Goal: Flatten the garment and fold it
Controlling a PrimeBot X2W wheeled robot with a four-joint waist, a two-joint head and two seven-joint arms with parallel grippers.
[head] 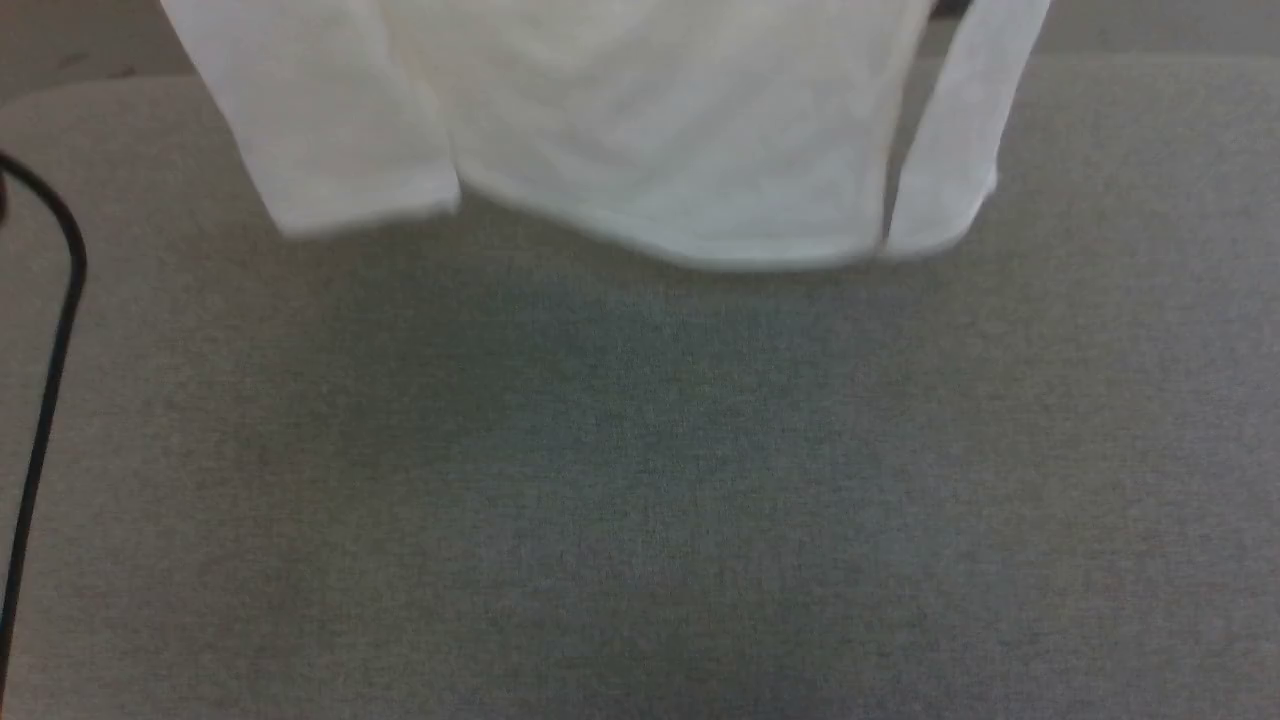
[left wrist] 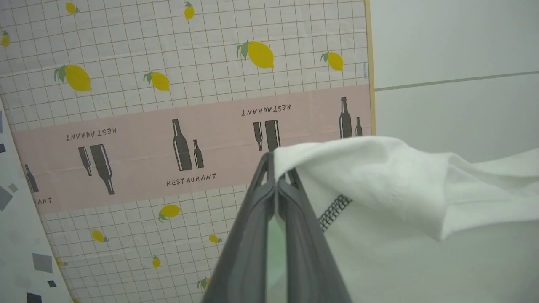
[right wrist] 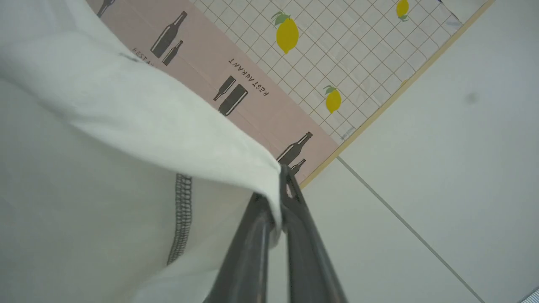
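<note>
Left gripper [left wrist: 274, 166]: pinching shirt [left wrist: 400, 185], cloth to its right.
Right gripper [right wrist: 283, 176]: pinching shirt, cloth to its left.

A staged indoor test room rather than a lived-in home is suggested. A wide grey felt-covered tabletop [head: 640, 480] is seen, with a thin black cable [head: 50, 330] at nine o'clock. A flat checked backdrop sheet printed with lemons, bottles and "RESTAURANT" [left wrist: 126, 105] is bordered at three o'clock by plain white wall panels [left wrist: 454, 42].
</note>
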